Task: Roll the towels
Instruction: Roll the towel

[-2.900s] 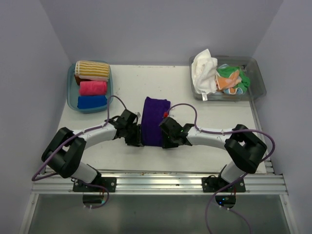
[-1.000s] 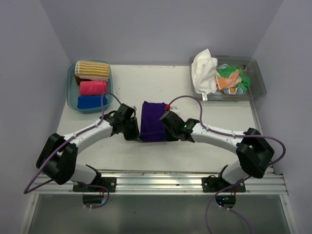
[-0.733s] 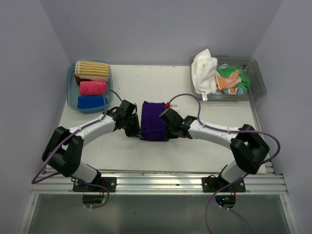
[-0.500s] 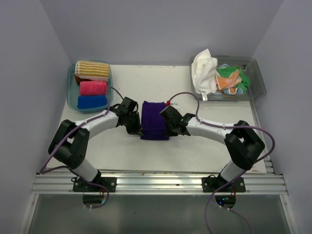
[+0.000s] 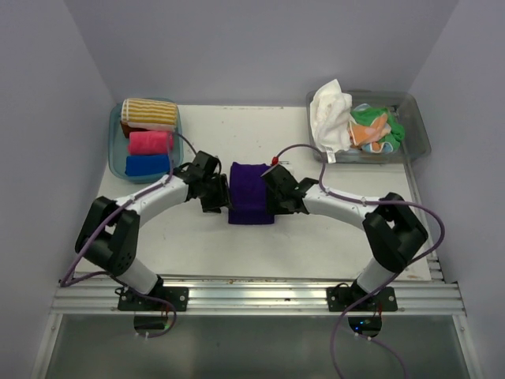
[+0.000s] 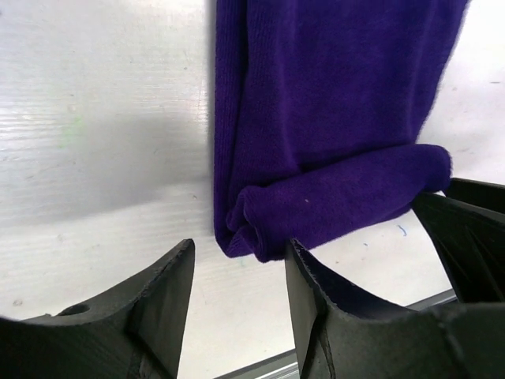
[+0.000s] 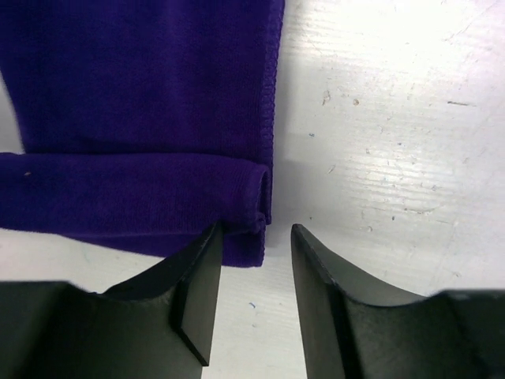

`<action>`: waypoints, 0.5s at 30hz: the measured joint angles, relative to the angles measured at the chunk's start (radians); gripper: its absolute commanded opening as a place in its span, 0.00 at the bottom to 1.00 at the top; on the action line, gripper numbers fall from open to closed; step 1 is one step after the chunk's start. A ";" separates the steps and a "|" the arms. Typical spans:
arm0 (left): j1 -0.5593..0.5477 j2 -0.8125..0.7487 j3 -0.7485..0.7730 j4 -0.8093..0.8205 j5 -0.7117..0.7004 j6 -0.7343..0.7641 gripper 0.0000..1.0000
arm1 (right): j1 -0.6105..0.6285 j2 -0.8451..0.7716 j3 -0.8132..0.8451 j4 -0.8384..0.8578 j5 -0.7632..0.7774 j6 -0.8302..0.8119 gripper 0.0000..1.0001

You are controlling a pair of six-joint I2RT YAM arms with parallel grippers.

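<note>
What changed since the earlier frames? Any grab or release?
The left end effector and right end effector rolled the near edge of the purple towel away from the bases, shortening it, then both opened and let go. Unchanged: four rolled towels in the left tub, loose pile in the right tub.

Top view: I can't see the side edges of the purple towel; the left hand and right hand overlap them. Both wrist views crop its far end. Tangled towels in the right tub: I can't count them.
</note>
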 measured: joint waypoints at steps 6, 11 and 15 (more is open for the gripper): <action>0.001 -0.146 -0.001 -0.014 -0.044 -0.003 0.39 | 0.000 -0.121 -0.008 -0.005 0.000 -0.002 0.45; -0.023 -0.193 -0.009 -0.009 -0.044 -0.003 0.18 | 0.006 -0.163 -0.008 -0.003 -0.004 -0.002 0.25; -0.052 -0.192 -0.053 0.003 -0.014 0.000 0.06 | 0.023 -0.161 -0.009 -0.004 -0.011 0.002 0.15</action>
